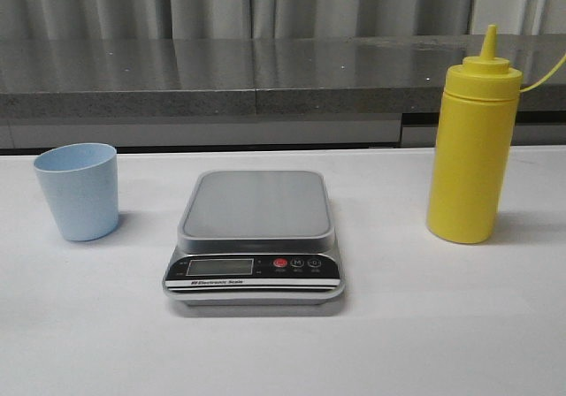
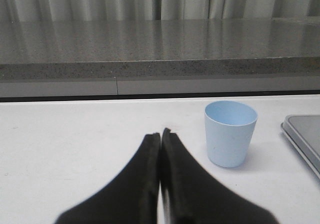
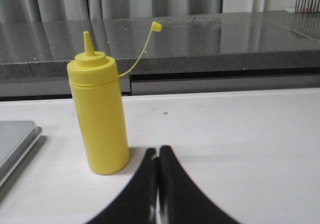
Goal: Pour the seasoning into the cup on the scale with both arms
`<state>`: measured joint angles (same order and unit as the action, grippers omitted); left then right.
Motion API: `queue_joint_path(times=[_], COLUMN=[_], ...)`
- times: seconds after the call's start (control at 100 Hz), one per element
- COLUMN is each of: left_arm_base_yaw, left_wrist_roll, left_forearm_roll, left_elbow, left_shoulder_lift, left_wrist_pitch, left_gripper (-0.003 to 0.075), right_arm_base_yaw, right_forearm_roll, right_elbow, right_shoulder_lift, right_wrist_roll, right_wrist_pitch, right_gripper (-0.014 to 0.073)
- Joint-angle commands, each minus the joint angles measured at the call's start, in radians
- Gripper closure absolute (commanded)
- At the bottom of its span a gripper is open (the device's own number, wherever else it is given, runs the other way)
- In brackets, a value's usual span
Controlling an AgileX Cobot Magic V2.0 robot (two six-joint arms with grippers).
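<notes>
The yellow seasoning bottle (image 1: pixel 471 148) stands upright on the white table at the right, its nozzle uncapped and the small cap hanging on a thin tether (image 3: pixel 156 27). The pale blue cup (image 1: pixel 77 190) stands upright and empty at the left. The silver-grey scale (image 1: pixel 255 235) lies between them, its platform bare. Neither gripper shows in the front view. In the left wrist view my left gripper (image 2: pixel 161 133) is shut and empty, short of the cup (image 2: pixel 230 133). In the right wrist view my right gripper (image 3: pixel 158 151) is shut and empty, near the base of the bottle (image 3: pixel 100 119).
A grey stone counter (image 1: pixel 221 82) runs along the back behind the table, with pale curtains above it. The scale's edge shows in the left wrist view (image 2: pixel 302 139) and in the right wrist view (image 3: pixel 15 141).
</notes>
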<state>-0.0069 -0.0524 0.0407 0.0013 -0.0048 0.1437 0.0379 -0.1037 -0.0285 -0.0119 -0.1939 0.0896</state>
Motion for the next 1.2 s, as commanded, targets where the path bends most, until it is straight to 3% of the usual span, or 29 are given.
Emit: queue_joint_path(times=[0.0,0.36,0.65,0.88,1.19], left_arm_base_yaw=[0.001,0.001,0.001,0.001,0.001], left_wrist_roll=[-0.010,-0.010,-0.010,-0.010,-0.009], left_forearm_roll=[0.002,-0.007,-0.007,-0.007,-0.007], left_elbow=[0.039,0.020,-0.166,-0.381,-0.664], left_shoulder_lift=[-0.030,-0.030,0.052,0.265,0.691], left_wrist_pitch=[-0.077,-0.144,-0.074,0.094,0.334], left_gripper=[0.0741,0.0741,0.0741,0.0741,0.0735], right_arm_base_yaw=[0.003,0.003,0.003,0.003,0.003], right_forearm_roll=[-0.009,-0.009,-0.009,-0.009,-0.009], right_elbow=[0.019,0.019,0.019,0.019,0.019], right_shoulder_lift=[-0.020,-0.020,-0.020,-0.020,-0.020], right_wrist_roll=[0.006,0.006,0.006,0.006,0.006], right_wrist_pitch=[-0.083,-0.083,-0.083,-0.083,-0.083], right_gripper=[0.0662,0.0662,0.0662,0.0662,0.0662])
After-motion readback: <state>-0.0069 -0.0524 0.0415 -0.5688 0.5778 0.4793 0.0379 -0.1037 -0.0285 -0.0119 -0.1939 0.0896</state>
